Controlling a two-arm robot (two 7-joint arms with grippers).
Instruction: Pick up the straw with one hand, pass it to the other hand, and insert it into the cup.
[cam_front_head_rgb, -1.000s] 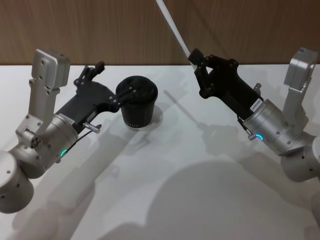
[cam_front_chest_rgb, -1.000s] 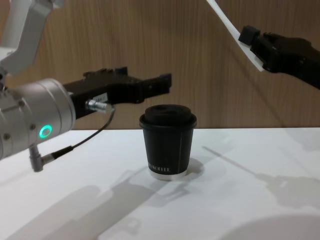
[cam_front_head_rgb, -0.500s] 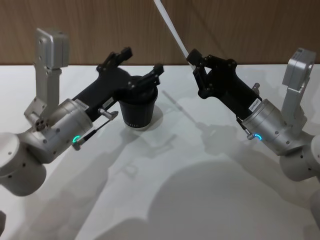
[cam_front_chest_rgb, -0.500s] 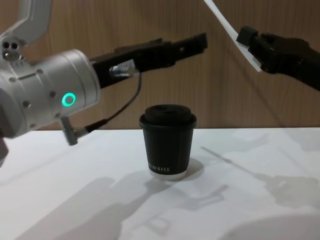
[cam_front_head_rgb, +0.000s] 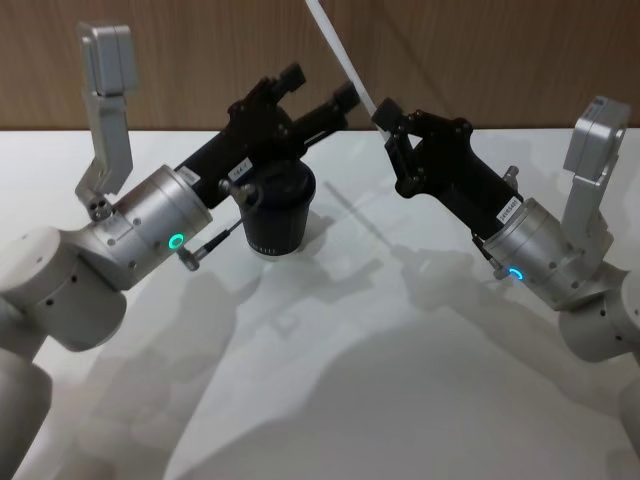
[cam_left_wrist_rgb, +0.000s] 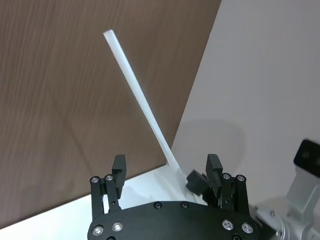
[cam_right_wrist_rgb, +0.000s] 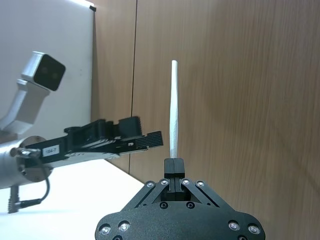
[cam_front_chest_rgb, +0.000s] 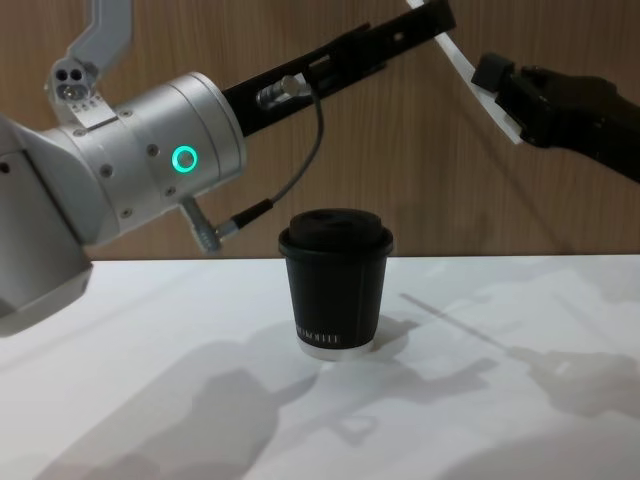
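white counter (cam_front_head_rgb: 420, 400) lies under both arms. the left gripper (cam_front_head_rgb: 320, 85) is raised above the cup (cam_front_chest_rgb: 336, 285) and a little behind it. its jaws are spread wide, with the straw (cam_front_head_rgb: 340, 50) just beyond their tips. the right gripper (cam_front_head_rgb: 388, 120) hangs in the air to the right of the cup, higher than its lid, clamped on the straw's lower end. the cup stands upright, lid on. the straw slants upward, its top leaning over toward the cup.
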